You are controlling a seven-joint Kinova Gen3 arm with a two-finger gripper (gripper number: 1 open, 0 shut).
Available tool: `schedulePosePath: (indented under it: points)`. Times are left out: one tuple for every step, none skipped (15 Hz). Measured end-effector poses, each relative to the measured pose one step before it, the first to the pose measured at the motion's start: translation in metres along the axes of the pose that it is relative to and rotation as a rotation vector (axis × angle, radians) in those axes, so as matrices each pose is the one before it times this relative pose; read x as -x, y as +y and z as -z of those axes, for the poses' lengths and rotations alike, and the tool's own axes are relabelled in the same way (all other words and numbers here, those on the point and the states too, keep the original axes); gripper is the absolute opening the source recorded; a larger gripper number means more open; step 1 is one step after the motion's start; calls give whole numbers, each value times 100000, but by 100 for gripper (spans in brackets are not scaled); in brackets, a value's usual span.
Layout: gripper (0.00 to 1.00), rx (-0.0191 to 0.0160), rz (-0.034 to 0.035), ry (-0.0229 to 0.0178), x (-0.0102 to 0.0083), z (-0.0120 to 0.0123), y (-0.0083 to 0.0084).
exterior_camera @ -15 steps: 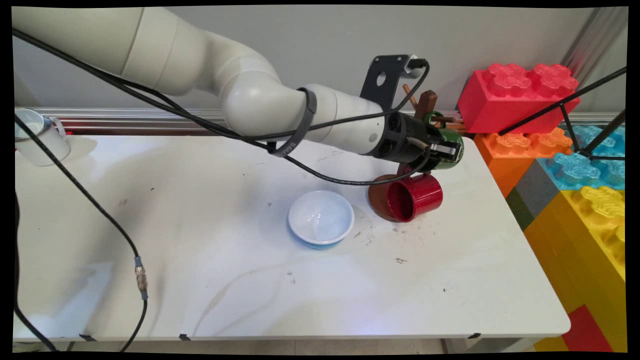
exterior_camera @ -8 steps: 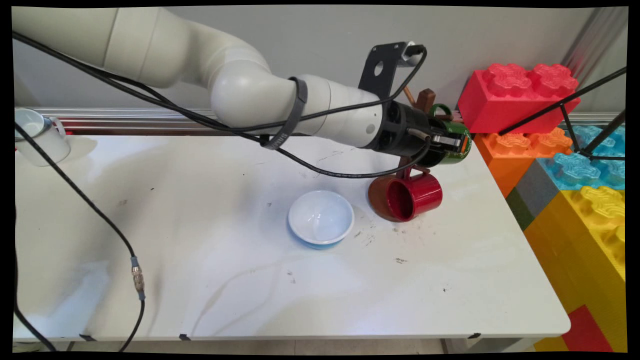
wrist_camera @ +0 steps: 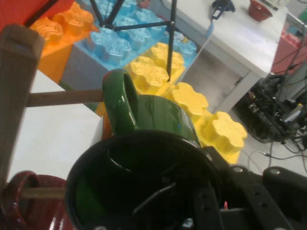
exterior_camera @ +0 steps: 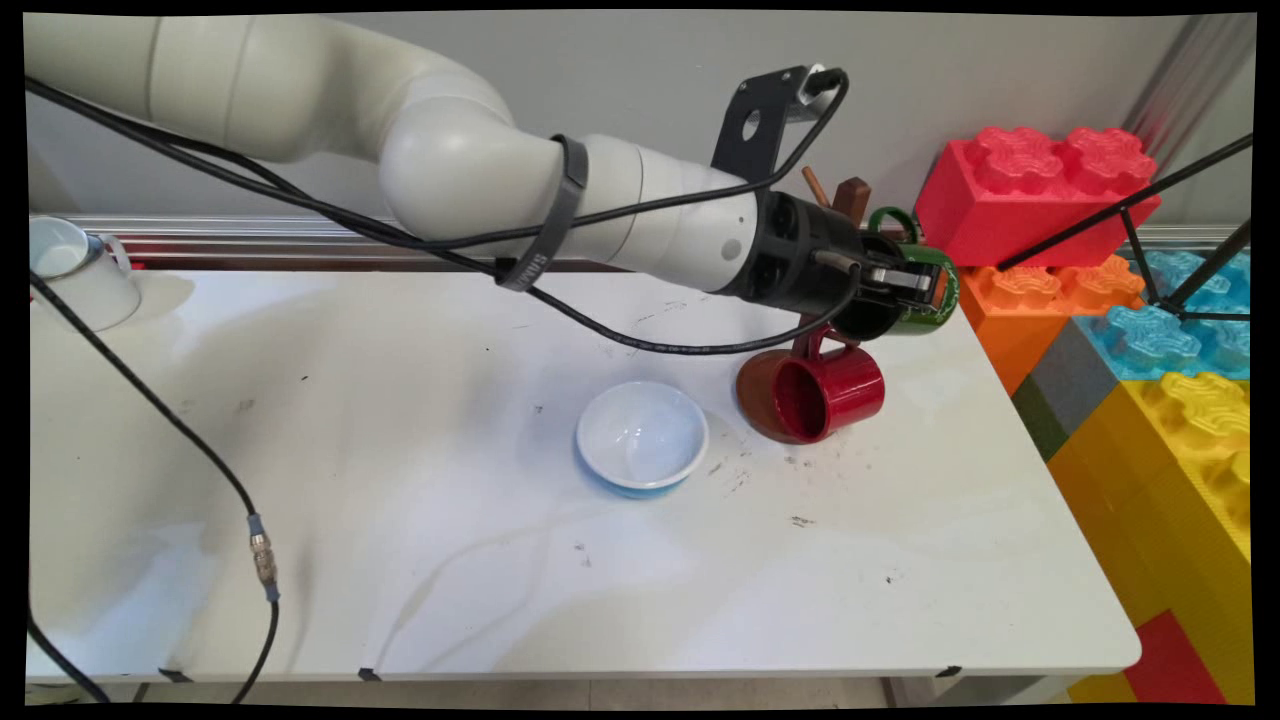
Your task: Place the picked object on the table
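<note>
My gripper (exterior_camera: 912,288) is shut on the rim of a dark green mug (exterior_camera: 932,305), held on its side above the table's far right part. In the hand view one finger reaches inside the green mug (wrist_camera: 153,120) and its handle points up. The handle sits at the tip of a wooden peg (wrist_camera: 62,97) of the mug tree (wrist_camera: 17,72); whether the peg passes through it I cannot tell. A red mug (exterior_camera: 832,395) hangs from a lower peg just below my gripper. The tree's post (exterior_camera: 853,196) rises behind the wrist.
A white and blue bowl (exterior_camera: 642,436) stands mid-table, left of the tree's round brown base (exterior_camera: 752,398). A white mug (exterior_camera: 72,272) sits at the far left edge. Big toy blocks (exterior_camera: 1040,190) are stacked past the table's right edge. Black cables hang over the left side.
The arm has carried the green mug up and slightly to the right. The red mug and the bowl have not moved.
</note>
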Motion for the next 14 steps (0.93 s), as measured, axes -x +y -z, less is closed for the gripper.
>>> schedulePosePath:
  points:
    - [0,586,249,-251,16,173,195]
    - [0,882,361,-398,26,258,301]
    - [0,952,446,-445,31,308,339]
    - [0,1028,388,-501,13,302,352]
    - [0,892,188,-474,-33,257,326]
    - [0,495,131,-317,-11,170,191]
    - [0,568,-3,-594,-33,266,252]
    - [0,241,-165,-493,-35,186,142]
    - [0,-29,-413,-963,-103,328,161]
    - [0,-69,-278,-654,-81,199,95]
    - [0,-185,-595,-1159,-136,310,143]
    - [0,-275,-500,-802,-124,238,78]
    - [0,-761,-845,-1524,-200,417,105]
    - [0,-807,-989,-1692,-256,439,125]
